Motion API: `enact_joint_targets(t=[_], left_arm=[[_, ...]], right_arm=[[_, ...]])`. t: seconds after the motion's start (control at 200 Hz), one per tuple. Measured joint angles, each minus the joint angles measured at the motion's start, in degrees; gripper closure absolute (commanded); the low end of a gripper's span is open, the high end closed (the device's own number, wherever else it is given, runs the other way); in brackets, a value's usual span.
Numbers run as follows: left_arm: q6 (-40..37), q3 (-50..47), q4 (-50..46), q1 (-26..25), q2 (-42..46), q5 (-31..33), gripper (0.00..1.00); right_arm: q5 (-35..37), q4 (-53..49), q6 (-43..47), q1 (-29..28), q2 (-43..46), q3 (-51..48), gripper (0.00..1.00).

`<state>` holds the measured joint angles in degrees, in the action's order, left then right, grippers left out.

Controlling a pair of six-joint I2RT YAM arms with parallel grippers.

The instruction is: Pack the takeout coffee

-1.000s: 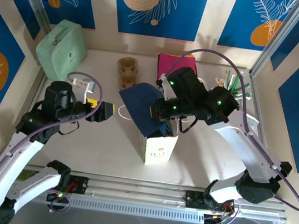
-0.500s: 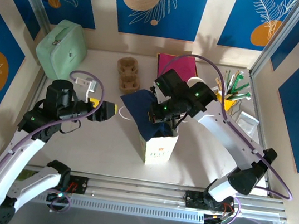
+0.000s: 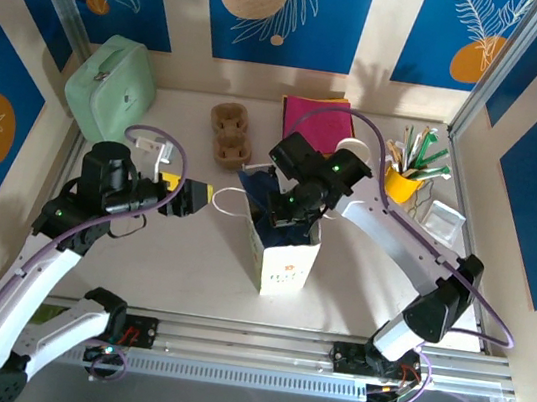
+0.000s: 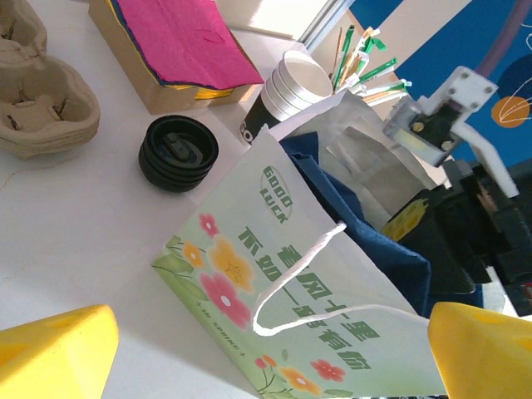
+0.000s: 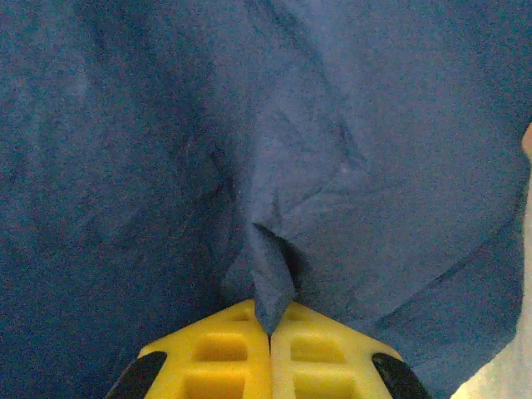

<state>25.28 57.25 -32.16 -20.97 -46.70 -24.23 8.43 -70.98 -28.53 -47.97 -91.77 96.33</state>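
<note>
**Top view:** pale table (image 3: 139,253) in a booth. Walls carry blue panels w/ leaf + orange-disc prints, metal posts at the corners. Paper bag (image 3: 288,263) stands mid-table. Behind the bag: cardboard cup carrier (image 3: 230,133) and pink sheets (image 3: 316,117). Far left-behind it is a mint case (image 3: 112,87); right-behind it, a yellow cup of stirrers (image 3: 404,184). Left end effector (image 3: 201,194) sits just left of the bag, by its cord handle, fingers spread, nothing in them. Right end effector (image 3: 285,214) is down in the bag mouth w/ the blue cloth (image 3: 259,184).

**Left wrist:** flower-print bag (image 4: 249,274) is ahead of the left end effector (image 4: 266,357), which is released. Behind the bag: stack of black lids (image 4: 177,152) and stack of lidless cups (image 4: 287,83).

**Right wrist:** right end effector (image 5: 268,328) is clenched on a fold of blue cloth (image 5: 249,125).

Takeout coffee: can't tell where it lies rel. to the bag or either end effector.
</note>
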Motion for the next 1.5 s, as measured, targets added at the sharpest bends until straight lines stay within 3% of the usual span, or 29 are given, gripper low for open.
enact_joint_targets(t=[0.62,0.845,1.136,1.501], left_arm=[[0.63,-1.4,0.26,0.0,0.13,0.28,0.04],[1.27,-1.49,0.44,0.0,0.13,0.28,0.04],[1.49,-1.6,0.39,0.0,0.13,2.12,0.04],[1.4,-1.6,0.39,0.0,0.15,4.74,0.01]], right_arm=[[2.38,1.55,-0.46,-0.02,-1.46,-6.19,1.0],[3.56,0.63,-1.29,-0.42,-1.81,-4.02,0.73],[5.6,-2.14,-1.03,-0.52,-1.66,6.75,0.52],[5.75,-3.15,0.48,-1.05,2.49,14.21,0.51]])
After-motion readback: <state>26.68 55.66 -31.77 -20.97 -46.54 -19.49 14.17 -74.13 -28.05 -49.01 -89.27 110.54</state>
